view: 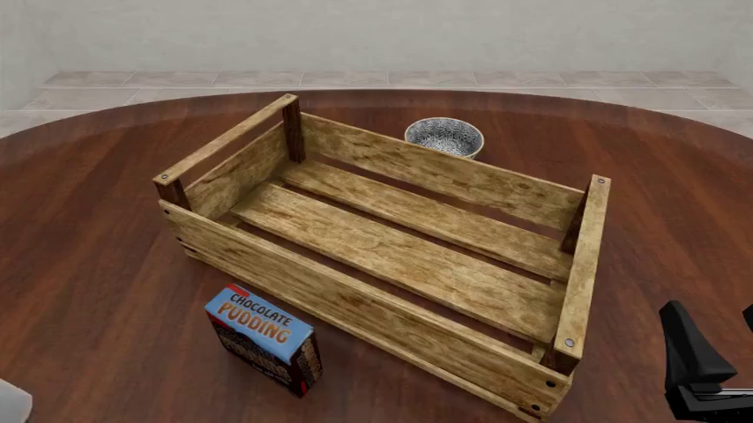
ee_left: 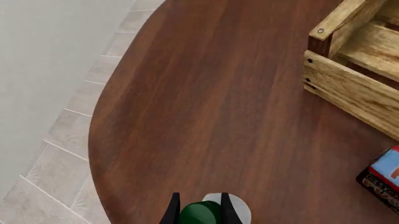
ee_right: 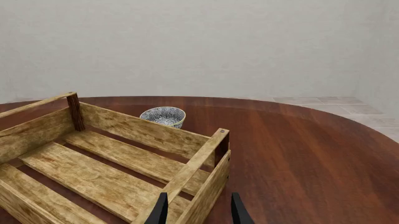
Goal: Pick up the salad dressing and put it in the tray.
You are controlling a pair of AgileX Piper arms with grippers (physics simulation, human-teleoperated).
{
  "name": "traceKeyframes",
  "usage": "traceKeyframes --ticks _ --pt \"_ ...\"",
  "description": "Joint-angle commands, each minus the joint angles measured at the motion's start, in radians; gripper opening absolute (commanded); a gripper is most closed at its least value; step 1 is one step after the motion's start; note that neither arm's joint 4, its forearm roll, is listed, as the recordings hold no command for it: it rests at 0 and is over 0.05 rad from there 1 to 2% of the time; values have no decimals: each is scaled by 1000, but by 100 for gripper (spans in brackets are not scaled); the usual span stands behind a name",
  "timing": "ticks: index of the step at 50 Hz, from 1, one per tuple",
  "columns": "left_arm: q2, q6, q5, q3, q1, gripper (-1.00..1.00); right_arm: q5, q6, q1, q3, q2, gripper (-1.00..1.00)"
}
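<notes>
The salad dressing [ee_left: 215,212] is a whitish bottle with a dark green cap. It sits between my left gripper's [ee_left: 198,209] two black fingers at the edge of the left wrist view, and the fingers are closed against it. A pale grey piece at the near left corner of the front view [view: 10,402] may be that bottle. The tray [view: 353,291] is a large wooden slat crate in the middle of the table, empty; one corner shows in the left wrist view [ee_left: 349,84]. My right gripper [ee_right: 197,210] is open and empty, to the right of the tray's near right corner [view: 715,339].
A blue-topped Chocolate Pudding box [view: 266,337] stands in front of the tray's near left side; it also shows in the left wrist view [ee_left: 383,179]. A patterned grey-white bowl [view: 443,137] sits behind the tray. The round table's left edge [ee_left: 93,135] borders a tiled floor.
</notes>
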Motion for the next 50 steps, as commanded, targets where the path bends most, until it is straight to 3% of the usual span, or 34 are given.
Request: traceKeyframes --ticks 1,15,23,36,50 --pt "-28 -32 97 -160 -62 -100 0 0 0 0 0 100" --pt "10 -54 170 -377 -157 -100 0 0 0 0 0 100" --pt "38 -57 174 -439 -213 -100 0 0 0 0 0 100" --pt "122 -68 212 -651 -274 -100 0 0 0 0 0 100" --pt "179 -46 238 -770 -341 -100 0 0 0 0 0 100"
